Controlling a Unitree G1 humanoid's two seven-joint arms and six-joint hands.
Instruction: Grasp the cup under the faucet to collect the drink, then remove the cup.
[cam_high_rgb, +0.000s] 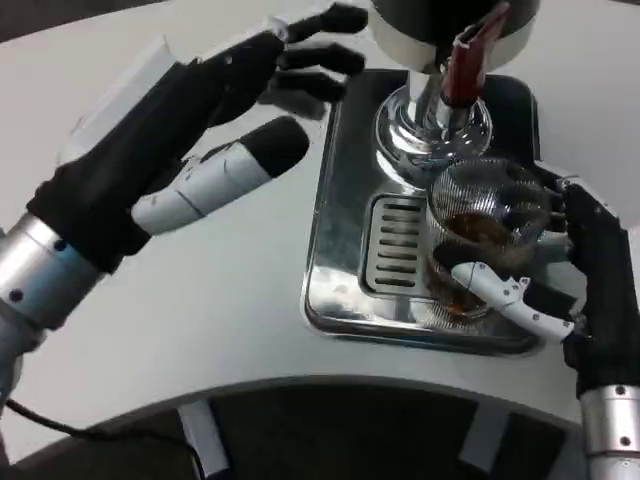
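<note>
I've got the right hand (560, 290) wrapped around the cup (487, 235), drink inside, just beside the faucet (437, 85) so it can clear. Left hand (190, 150) hangs released over the desk (240, 290).

The ribbed clear glass cup (487, 235) is showing amber-brown drink in its lower part. The drip tray (345, 225) is gleaming mirror silver, its slotted grille (390, 245) striped dark. The faucet (440, 120) is shining chrome beneath a red lever (468, 65). The right hand (585, 285) is showing black with a partly white thumb; the left hand (185, 160) likewise. The table (200, 330) is lying plain white.
</note>
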